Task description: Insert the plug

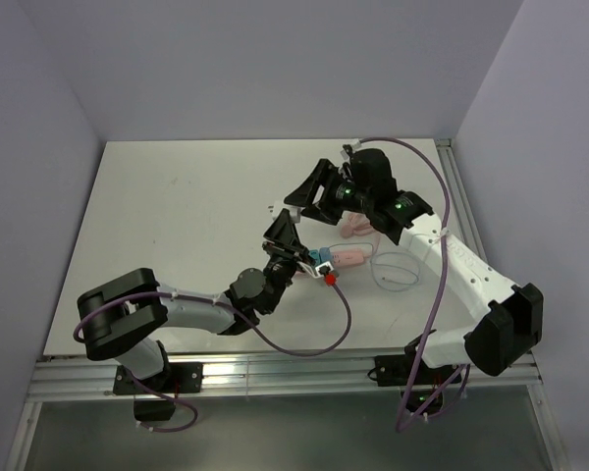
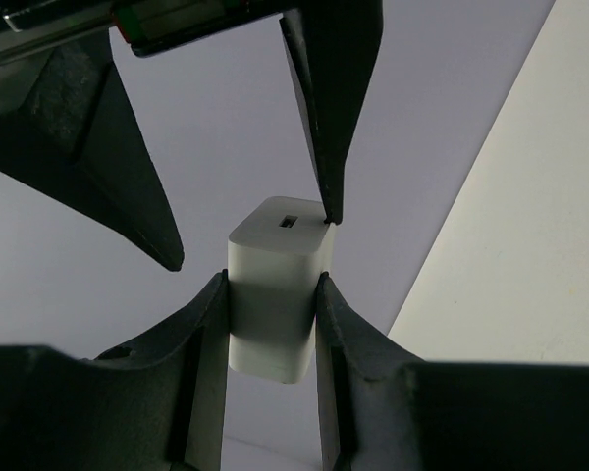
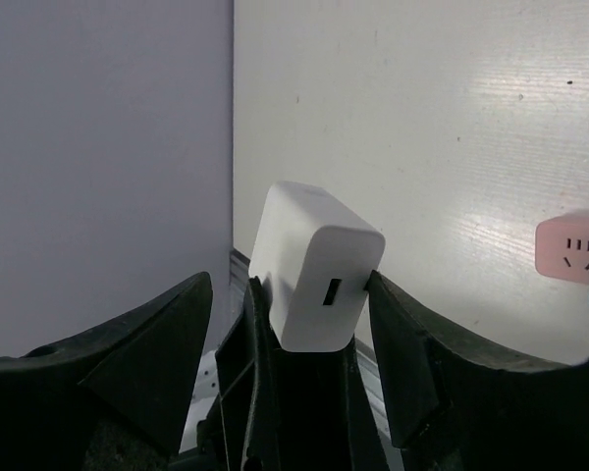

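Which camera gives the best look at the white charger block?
The right wrist view: the white charger block fills the centre, close up, with its slotted face clear. The left wrist view shows it pinched in the left gripper, its sides covered. The top view shows it only small, between the grippers.

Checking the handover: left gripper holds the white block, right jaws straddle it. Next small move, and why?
Probably close the right gripper on the white block. The left gripper clamps its lower half, leaving the top free. One right finger touches the block, the other stands off, so the right has no grip yet.
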Available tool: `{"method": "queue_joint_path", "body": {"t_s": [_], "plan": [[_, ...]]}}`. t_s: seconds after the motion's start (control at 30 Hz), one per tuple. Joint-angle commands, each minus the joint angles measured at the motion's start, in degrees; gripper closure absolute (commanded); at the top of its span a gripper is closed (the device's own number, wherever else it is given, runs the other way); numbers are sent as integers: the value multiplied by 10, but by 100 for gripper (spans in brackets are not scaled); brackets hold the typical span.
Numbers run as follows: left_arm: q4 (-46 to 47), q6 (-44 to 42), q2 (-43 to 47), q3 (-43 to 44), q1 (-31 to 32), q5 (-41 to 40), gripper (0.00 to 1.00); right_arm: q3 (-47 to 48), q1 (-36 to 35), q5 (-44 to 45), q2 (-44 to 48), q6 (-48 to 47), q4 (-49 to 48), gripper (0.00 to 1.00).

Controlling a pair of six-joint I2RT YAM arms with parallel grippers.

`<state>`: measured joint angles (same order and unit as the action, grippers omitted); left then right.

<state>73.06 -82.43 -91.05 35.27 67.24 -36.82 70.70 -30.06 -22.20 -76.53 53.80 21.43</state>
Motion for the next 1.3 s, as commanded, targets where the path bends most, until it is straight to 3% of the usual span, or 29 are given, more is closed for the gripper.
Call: {"method": "queue_joint_path", "body": {"t_s": [0.0, 0.27, 0.63, 1.27], "plan": [[336, -19, 10, 30, -4, 24, 100, -14, 5, -8, 29, 23, -44, 29], [336, -16, 16, 33, -3, 27, 100, -30, 11, -37, 16, 62, -84, 43], [336, -24, 32, 25, -1, 32, 100, -29, 12, -59, -20, 109, -102, 43], [336, -48, 39, 26, -22, 52, 100, -53, 15, -44, 30, 95, -63, 43]]}}
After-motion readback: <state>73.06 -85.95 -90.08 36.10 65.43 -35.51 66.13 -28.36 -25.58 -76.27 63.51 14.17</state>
